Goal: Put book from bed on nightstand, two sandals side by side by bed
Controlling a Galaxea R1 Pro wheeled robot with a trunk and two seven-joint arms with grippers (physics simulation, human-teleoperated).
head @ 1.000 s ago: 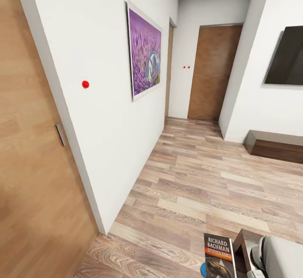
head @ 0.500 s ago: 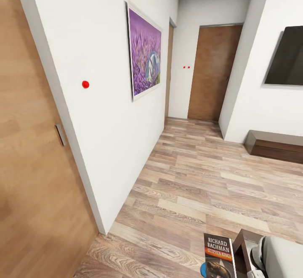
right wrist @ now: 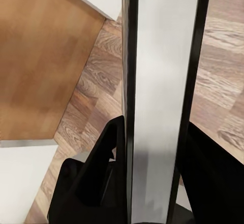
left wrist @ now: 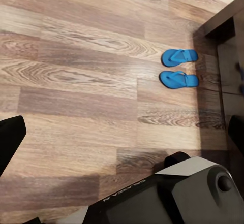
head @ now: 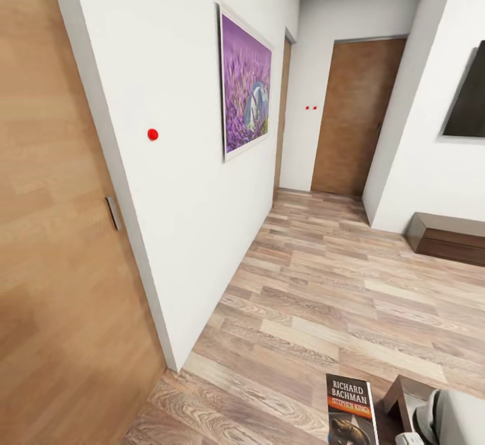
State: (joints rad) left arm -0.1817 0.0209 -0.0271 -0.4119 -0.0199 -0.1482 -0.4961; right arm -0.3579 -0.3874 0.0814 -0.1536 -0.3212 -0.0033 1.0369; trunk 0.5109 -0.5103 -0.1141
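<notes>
2 sandals (left wrist: 179,67) lie parallel on the floor (left wrist: 76,82); the right tool (right wrist: 152,148) pinches the upright book (head: 351,409), title uppermost.

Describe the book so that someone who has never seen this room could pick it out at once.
Start from the long white wall with the purple picture and follow the wood floor down to the bottom edge of the head view. The book stands upright there, beside the dark wooden corner. It alone carries lettering: white "RICHARD BACHMAN" on black, above an orange band.
</notes>
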